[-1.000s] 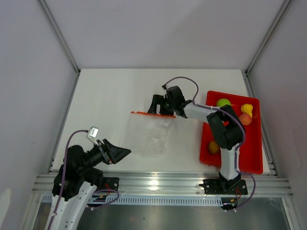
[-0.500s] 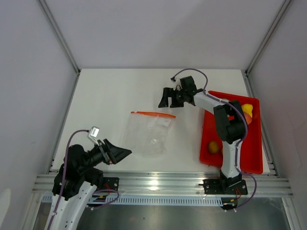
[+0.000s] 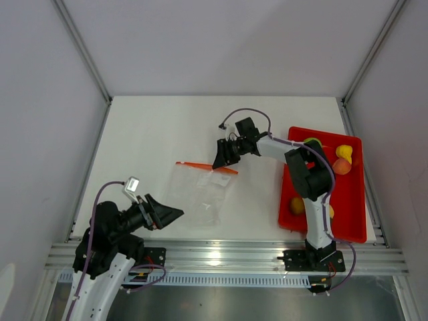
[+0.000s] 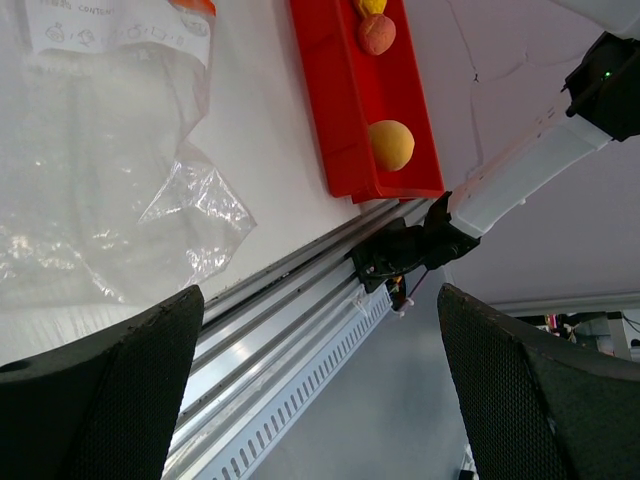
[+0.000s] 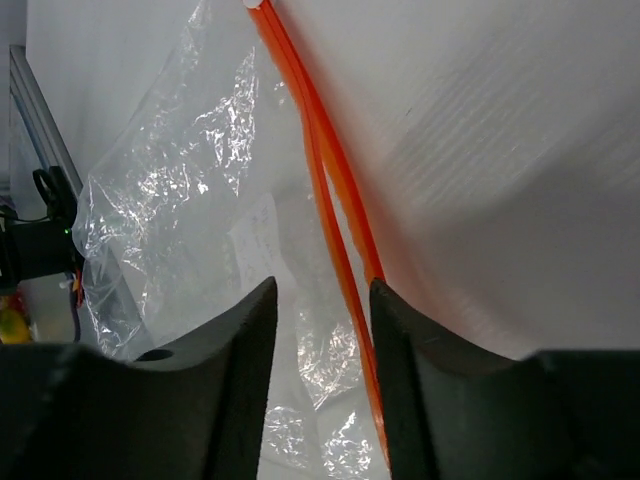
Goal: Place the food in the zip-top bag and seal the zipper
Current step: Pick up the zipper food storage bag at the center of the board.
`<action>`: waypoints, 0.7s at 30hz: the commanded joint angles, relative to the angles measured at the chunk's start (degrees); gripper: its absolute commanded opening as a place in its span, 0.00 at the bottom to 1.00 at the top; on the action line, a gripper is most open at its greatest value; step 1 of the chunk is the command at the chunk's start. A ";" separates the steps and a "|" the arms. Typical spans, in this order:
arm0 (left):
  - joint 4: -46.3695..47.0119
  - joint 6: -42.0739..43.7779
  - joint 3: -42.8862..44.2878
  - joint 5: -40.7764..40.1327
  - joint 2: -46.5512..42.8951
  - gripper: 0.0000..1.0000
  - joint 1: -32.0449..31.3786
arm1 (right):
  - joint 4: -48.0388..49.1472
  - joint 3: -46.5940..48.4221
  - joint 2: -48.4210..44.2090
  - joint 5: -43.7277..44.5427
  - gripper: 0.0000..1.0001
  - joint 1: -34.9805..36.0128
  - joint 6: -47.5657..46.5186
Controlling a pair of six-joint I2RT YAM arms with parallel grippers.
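Observation:
The clear zip-top bag lies flat on the white table, its orange-red zipper along the far edge, slightly slanted. My right gripper is down at that edge. In the right wrist view its jaws stand part-closed with a gap, and the two zipper strips and crinkly bag film run between the fingers. The food sits in the red tray: a green apple, a yellow pear, an orange piece, a yellow-orange ball. My left gripper hangs open near the bag's front-left corner, holding nothing.
The left wrist view shows the bag, the tray's long side with an orange ball and a red-pink piece, the aluminium rail at the table's near edge, and the right arm's base. Grey walls enclose the table.
My right gripper swung away toward the tray, then came back down onto the zipper edge with its jaws narrowing. The bag shifted left and its zipper now slants. The left arm stayed still.

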 commanded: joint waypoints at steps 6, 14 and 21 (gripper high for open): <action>-0.19 0.99 0.93 0.73 1.91 1.00 -0.15 | 8.62 -7.54 -4.33 -4.27 0.16 3.29 1.71; -0.36 0.81 1.54 -1.19 3.23 1.00 -0.15 | 16.46 -16.23 -8.55 -6.65 0.00 6.27 5.67; -3.44 0.72 4.44 -4.19 11.57 0.95 -0.15 | 16.82 -22.39 -21.10 2.56 0.00 11.88 8.83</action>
